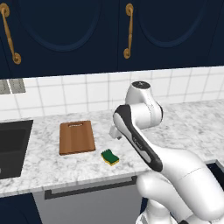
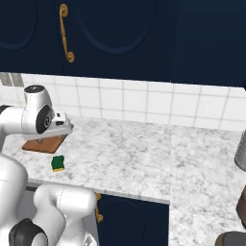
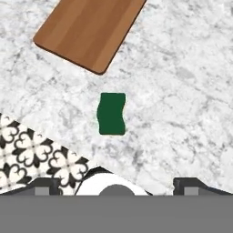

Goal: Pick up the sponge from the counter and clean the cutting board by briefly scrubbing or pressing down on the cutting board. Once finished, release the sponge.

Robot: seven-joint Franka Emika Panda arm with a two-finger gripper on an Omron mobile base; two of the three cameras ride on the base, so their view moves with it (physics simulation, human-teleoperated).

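sponge (image 3: 111, 113) on counter (image 3: 182, 91) (just beside cutting board (image 3: 88, 29)).

No text, label, brand, number or sign can be read anywhere in these views; the cutting board (image 1: 77, 137), the sponge (image 1: 110, 157) and the counter (image 1: 183, 127) all carry plain, unmarked surfaces.

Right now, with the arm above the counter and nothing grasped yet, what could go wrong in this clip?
1. The sponge lies close to the counter front edge, so a nudge on descent could push it off.
2. It is small and sits just ahead of the open jaws in the hand view, so they may close short of it.
3. The cutting board lies loose, so scrubbing might slide it.
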